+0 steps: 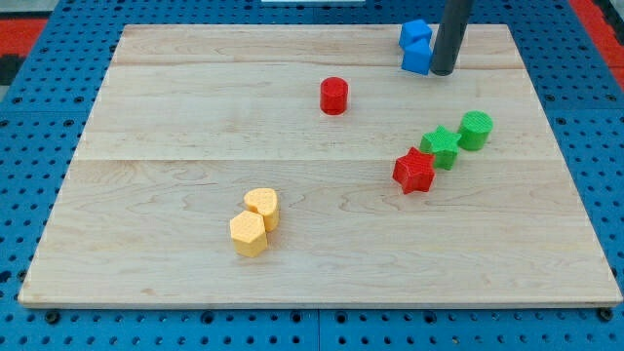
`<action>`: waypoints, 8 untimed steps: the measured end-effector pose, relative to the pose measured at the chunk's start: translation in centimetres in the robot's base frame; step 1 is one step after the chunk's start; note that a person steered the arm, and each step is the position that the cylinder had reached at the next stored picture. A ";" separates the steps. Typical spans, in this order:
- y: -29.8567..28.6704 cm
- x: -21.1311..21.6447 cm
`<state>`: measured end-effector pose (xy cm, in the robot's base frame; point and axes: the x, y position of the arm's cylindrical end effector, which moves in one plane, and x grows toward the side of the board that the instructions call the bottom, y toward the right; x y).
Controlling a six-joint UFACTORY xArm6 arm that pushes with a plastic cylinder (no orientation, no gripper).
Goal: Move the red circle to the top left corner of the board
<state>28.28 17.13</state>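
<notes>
The red circle (333, 96) is sitting on the worktop (175, 117) above centre, with bare wood stretching from it to the top left corner. My tip (442, 72) is resting well to its right, touching the blue blocks (416, 47) near the top edge; the arm carries no hand. The red star (413, 171), green star (441, 147), green cylinder (476, 130) and two yellow blocks (254, 221) are lying lower down.

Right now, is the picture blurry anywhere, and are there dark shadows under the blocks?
In the camera view everything looks sharp; the red circle and red star have crisp edges. Light is soft and even, with only faint shadows beside the blocks. The board shows no glare. My tip sits just right of the blue blocks.
</notes>
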 end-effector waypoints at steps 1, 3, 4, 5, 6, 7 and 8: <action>1.8 0.2; -7.6 6.1; -13.9 6.4; -20.4 3.2; -26.9 -0.9; -33.2 0.1; -35.0 2.0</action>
<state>30.28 -17.86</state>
